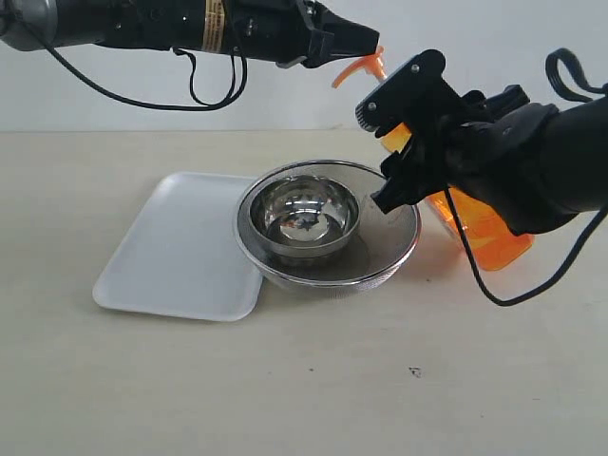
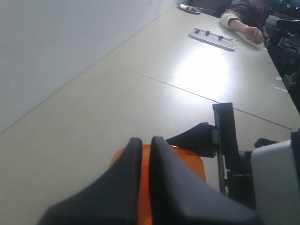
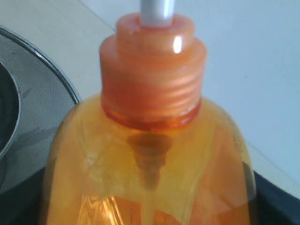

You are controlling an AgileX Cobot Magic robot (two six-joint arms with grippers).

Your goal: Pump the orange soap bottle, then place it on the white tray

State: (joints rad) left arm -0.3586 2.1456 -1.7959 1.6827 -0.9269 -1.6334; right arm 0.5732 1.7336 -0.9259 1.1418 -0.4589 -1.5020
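Observation:
The orange soap bottle (image 1: pixel 486 231) leans at the right of the table, its upper body clamped between the two black fingers of my right gripper (image 1: pixel 399 138). In the right wrist view the bottle (image 3: pixel 150 159) fills the frame, with its ribbed orange cap (image 3: pixel 152 79) and white stem (image 3: pixel 157 11). My left gripper (image 1: pixel 369 40) is shut, its tip resting right on top of the orange pump head (image 1: pixel 359 66). The left wrist view shows the shut left gripper (image 2: pixel 146 140) with the pump head (image 2: pixel 190 161) just beneath it. The white tray (image 1: pixel 176 249) lies flat at the left.
A round steel bowl (image 1: pixel 306 214) sits inside a mesh strainer (image 1: pixel 394 237) between the tray and the bottle, overlapping the tray's right edge. The strainer's rim (image 3: pixel 44 70) is close beside the bottle. A pale wall stands behind the table.

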